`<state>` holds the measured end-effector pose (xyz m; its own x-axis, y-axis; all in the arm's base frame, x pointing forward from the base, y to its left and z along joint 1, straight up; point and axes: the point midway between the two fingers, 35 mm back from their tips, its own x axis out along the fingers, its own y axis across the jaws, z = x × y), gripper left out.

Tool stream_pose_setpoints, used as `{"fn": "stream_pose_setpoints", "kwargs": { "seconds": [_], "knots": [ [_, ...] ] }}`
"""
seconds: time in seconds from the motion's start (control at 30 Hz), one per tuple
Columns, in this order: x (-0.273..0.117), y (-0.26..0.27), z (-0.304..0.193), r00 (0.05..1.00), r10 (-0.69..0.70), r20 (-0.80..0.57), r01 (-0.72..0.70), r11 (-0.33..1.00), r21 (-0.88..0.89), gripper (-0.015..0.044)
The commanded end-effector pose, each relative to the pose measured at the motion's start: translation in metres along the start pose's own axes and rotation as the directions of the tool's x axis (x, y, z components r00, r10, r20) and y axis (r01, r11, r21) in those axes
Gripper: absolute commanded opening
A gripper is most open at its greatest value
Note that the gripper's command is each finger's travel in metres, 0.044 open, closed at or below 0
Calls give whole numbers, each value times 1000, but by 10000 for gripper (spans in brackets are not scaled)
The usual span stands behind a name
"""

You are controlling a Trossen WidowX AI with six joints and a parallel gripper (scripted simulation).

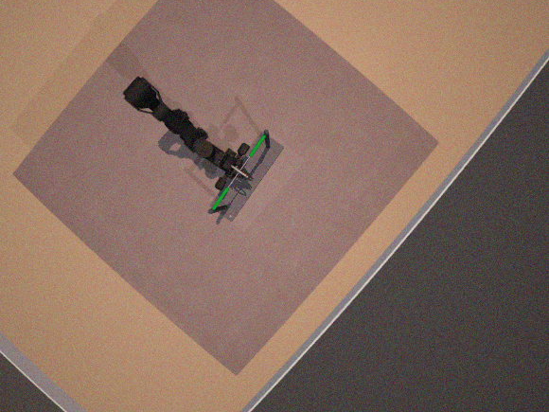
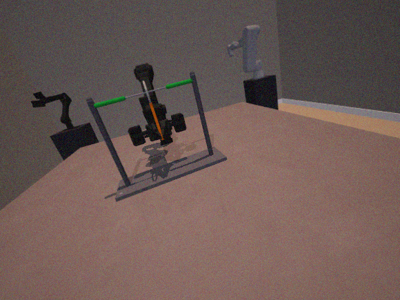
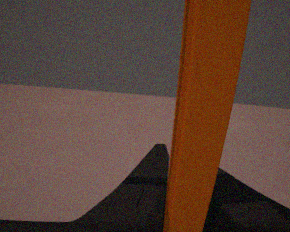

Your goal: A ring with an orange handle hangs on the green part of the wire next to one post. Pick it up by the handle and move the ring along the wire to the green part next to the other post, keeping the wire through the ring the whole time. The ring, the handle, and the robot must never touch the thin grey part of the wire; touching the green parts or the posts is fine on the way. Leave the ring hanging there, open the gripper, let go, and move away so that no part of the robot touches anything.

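Note:
The ring (image 1: pixel 240 171) (image 2: pixel 145 86) shows nearly edge-on, around the thin grey wire (image 2: pixel 158 90) between its two green parts, a little nearer the left green part (image 2: pixel 110 102) (image 1: pixel 220 199) in the exterior view than the right green part (image 2: pixel 179 84) (image 1: pixel 257 146). Whether ring and wire touch is too small to tell. The orange handle (image 2: pixel 156 119) (image 3: pixel 207 100) slants down from the ring. My gripper (image 2: pixel 165 141) (image 3: pixel 168 154) is shut on the handle near its lower end, below the wire. In the top view the fingers and handle are mostly hidden.
Two dark posts (image 2: pixel 110 143) (image 2: pixel 203 114) stand on a grey base (image 2: pixel 221 155) (image 1: pixel 273 155) at either side of my gripper. My arm (image 1: pixel 180 121) reaches in from behind the wire. Another dark arm (image 2: pixel 65 105) and a pale robot (image 2: pixel 250 49) stand in the background.

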<state>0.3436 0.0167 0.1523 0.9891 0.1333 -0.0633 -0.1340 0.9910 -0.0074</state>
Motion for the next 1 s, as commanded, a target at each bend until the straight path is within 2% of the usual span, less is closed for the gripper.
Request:
{"fn": "stream_pose_setpoints", "kwargs": {
  "seconds": [0.0, 0.97],
  "knots": [
    [0, 4, 0, 1000, -1, 1, 1, 1000, 5, -150],
    [1, 33, 0, 1000, 8, 4, -8, 1000, 7, -150]
  ]
}}
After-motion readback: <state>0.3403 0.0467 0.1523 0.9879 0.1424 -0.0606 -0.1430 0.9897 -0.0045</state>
